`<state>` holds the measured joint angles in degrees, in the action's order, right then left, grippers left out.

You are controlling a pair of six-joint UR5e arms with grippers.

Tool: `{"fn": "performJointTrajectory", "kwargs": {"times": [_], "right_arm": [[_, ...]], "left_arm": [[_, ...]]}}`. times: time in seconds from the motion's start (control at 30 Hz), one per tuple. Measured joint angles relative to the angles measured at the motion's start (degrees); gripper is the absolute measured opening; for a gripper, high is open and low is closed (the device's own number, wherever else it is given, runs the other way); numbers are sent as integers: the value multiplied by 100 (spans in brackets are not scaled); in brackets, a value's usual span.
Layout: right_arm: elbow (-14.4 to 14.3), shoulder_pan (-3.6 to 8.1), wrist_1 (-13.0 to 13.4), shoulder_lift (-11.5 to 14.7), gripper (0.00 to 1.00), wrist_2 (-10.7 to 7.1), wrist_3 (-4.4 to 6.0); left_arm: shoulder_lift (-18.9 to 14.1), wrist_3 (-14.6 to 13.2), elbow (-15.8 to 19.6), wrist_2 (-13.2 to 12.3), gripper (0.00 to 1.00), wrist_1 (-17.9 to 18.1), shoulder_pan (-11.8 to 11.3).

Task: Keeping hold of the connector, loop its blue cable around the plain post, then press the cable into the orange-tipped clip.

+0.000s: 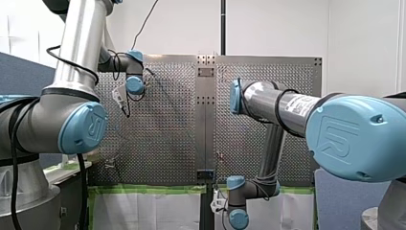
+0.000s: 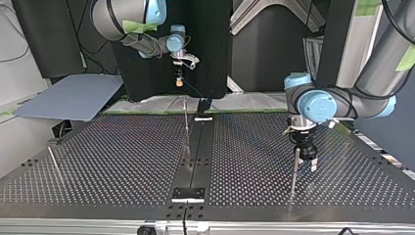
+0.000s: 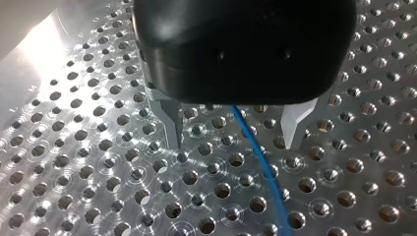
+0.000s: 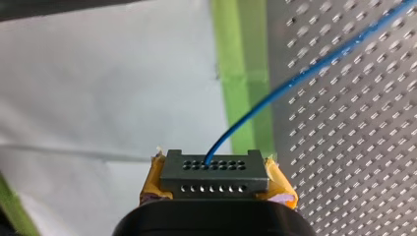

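My right gripper (image 4: 214, 194) is shut, its yellow pads (image 4: 153, 179) clamping a grey multi-hole connector (image 4: 214, 172). A blue cable (image 4: 295, 73) leaves the connector and runs out over the perforated table (image 4: 354, 147). In the top view this gripper (image 2: 179, 81) hangs above the table's far edge. My left gripper (image 3: 233, 132) is open just above the plate, and the blue cable (image 3: 258, 157) passes between its metal fingers (image 3: 169, 123) without being clamped. In the top view it (image 2: 306, 164) stands right beside a thin plain post (image 2: 293, 174). I cannot make out an orange tip on any post.
Another thin post (image 2: 186, 120) stands near the table's middle seam (image 2: 195, 152), and a third rod (image 2: 54, 161) leans at the top view's left. Green tape (image 4: 243, 73) and white sheeting (image 4: 108, 88) border the table's edge under my right gripper.
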<state>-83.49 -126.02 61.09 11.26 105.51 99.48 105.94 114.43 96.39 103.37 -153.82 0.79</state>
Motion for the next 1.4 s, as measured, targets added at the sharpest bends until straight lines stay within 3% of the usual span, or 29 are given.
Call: {"fn": "performJointTrajectory", "kwargs": {"times": [0.13,0.27,0.6,0.7,0.77,0.87,0.93,1.13,1.23,1.4], "right_arm": [[-141,163,194,-195,0,-23,-33],[-313,345,382,-383,0,-137,-149],[-861,896,934,-935,0,-671,-681],[-1004,1034,1078,-1077,0,-809,-823],[-1099,1067,1170,-1173,0,-850,-917],[-1272,991,1343,-1338,0,-788,-1079],[-1397,887,1469,-1376,0,-689,-1113],[-1747,550,1761,-1148,0,-355,-946],[-1890,382,1714,-986,0,-186,-857],[-1960,107,1484,-713,0,87,-812]], "left_arm": [[-1,-1,1,10,100,0,4],[0,-6,1,11,100,-4,11],[0,-8,2,12,100,-14,21],[0,-8,1,14,100,-22,21],[0,-6,1,14,100,-30,22],[2,-7,0,17,100,-39,22],[1,-8,0,18,100,-41,23],[1,-9,0,53,100,-41,23],[0,-9,0,67,100,-43,24],[0,-9,0,72,100,-44,22]]}}
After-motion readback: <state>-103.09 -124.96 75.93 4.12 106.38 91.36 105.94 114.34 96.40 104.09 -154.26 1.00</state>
